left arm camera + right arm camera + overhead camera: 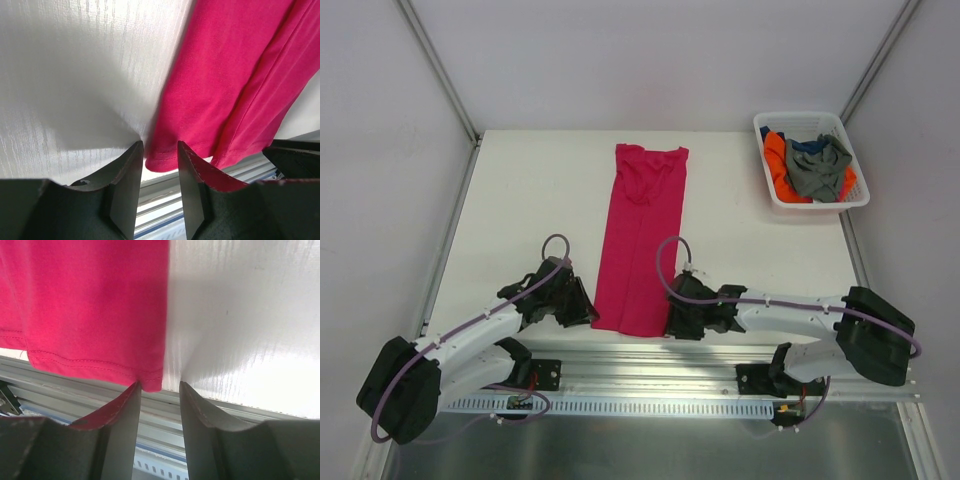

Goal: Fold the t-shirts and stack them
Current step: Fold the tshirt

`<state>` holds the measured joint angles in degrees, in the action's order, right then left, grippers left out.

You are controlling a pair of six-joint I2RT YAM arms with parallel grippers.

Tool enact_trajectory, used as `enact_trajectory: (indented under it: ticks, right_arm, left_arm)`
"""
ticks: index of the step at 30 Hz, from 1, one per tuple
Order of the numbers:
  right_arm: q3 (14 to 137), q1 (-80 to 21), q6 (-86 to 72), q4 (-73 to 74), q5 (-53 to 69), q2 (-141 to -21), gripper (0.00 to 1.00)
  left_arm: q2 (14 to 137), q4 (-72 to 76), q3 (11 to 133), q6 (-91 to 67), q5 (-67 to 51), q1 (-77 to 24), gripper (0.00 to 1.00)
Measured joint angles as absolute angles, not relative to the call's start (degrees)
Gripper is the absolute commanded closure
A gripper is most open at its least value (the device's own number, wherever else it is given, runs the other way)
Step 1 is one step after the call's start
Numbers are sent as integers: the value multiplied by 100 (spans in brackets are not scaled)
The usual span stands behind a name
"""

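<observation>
Pink t-shirt (642,240), folded into a long strip, lay on the counter (520,200), its hem at the near edge.
We judged it light and limp, best taken at the two hem corners. The left pincer (159,145) and right pincer (159,384) each stood spread at one corner, pinching nothing. Only the top view showed the other shirts (820,168) in the basket (800,115); the wrist views showed the corners up close.

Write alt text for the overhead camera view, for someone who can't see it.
A pink t-shirt, folded into a long strip, lies on a table with the left gripper and right gripper at its near corners. A white basket of crumpled shirts sits far right.
</observation>
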<state>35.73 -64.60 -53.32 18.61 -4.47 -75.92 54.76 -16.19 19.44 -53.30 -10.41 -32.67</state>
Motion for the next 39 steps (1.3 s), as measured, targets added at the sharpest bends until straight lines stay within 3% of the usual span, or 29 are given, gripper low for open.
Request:
enact_trajectory:
  ticks: [6, 8, 12, 13, 25, 39]
  right_arm:
    - [3594, -6399, -5277, 1793, -427, -7747, 63]
    - [3636, -6399, -5256, 1756, -397, -7826, 68]
    - [3649, -6394, -5238, 1568, -322, -7975, 92]
    - [3649, -6390, -5238, 1533, -307, -8001, 99]
    - [3730, -6198, -5113, 1903, -322, -7813, 99]
    - [5249, -4355, -3695, 2630, 27, -7303, 99]
  left_arm:
    - [5564, -1533, 1944, -5317, -1046, -3267, 69]
    - [5590, -1509, 1944, -5308, -1055, -3267, 76]
    - [5690, -1509, 1944, -5299, -1052, -3267, 99]
    - [5723, -1507, 1944, -5299, -1059, -3267, 100]
    - [5745, -1712, 2126, -5223, -1151, -3267, 100]
    - [6670, -2276, 4733, -4508, -1037, -2670, 100]
